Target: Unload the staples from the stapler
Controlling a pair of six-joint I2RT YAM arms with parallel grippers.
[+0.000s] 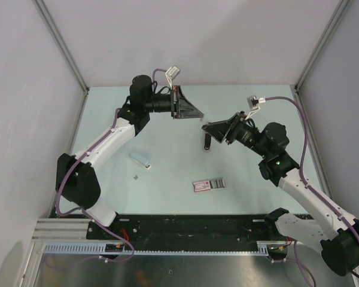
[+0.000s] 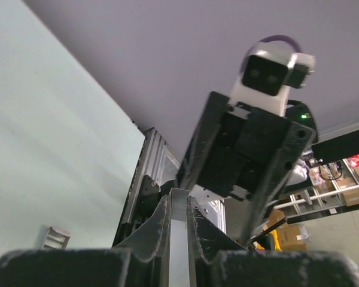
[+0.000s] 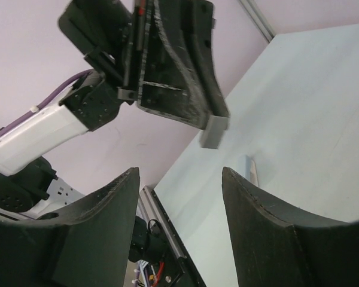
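My left gripper (image 1: 198,114) is raised over the far middle of the table and is shut on a short silvery-grey channel-shaped strip, the staples (image 2: 179,222). The strip's end sticks out past the fingertips in the right wrist view (image 3: 214,131). My right gripper (image 1: 211,128) faces it from the right, open and empty, with its jaws wide apart in its wrist view (image 3: 179,174). The slim black stapler (image 1: 207,142) lies on the table just below and in front of the right gripper. In the left wrist view the right gripper's body fills the space behind the strip.
A flat pink-and-grey packet (image 1: 208,185) lies in the near middle. A small pale blue-white piece (image 1: 140,158) lies left of centre, also in the right wrist view (image 3: 251,170). A tiny grey bit (image 1: 136,177) lies near it. Walls enclose the table on three sides.
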